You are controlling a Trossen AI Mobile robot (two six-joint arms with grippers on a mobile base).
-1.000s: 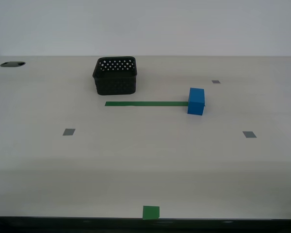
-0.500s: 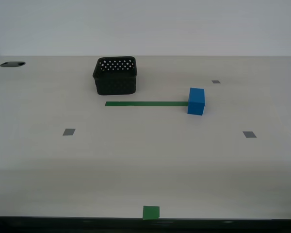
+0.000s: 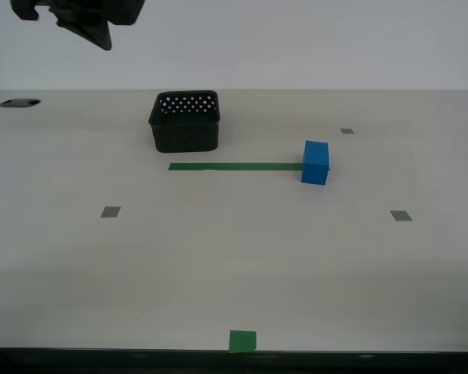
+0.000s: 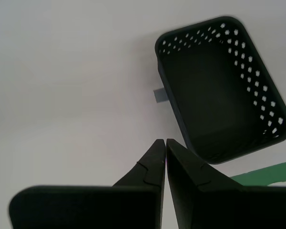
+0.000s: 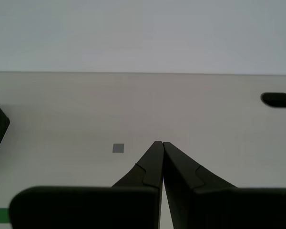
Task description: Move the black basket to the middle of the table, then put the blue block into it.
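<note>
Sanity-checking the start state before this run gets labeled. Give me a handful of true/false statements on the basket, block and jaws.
1. The black basket is empty. True.
2. The blue block sits inside the basket. False: it stands on the table, at the end of the green tape strip toward the exterior view's right.
3. My second gripper holds the basket's rim. False: its jaws are shut on nothing, above the table beside the basket.
4. My first gripper has its jaws shut with nothing between them. True.
5. The basket rests on the green tape strip. False: it sits behind the strip's other end.
</note>
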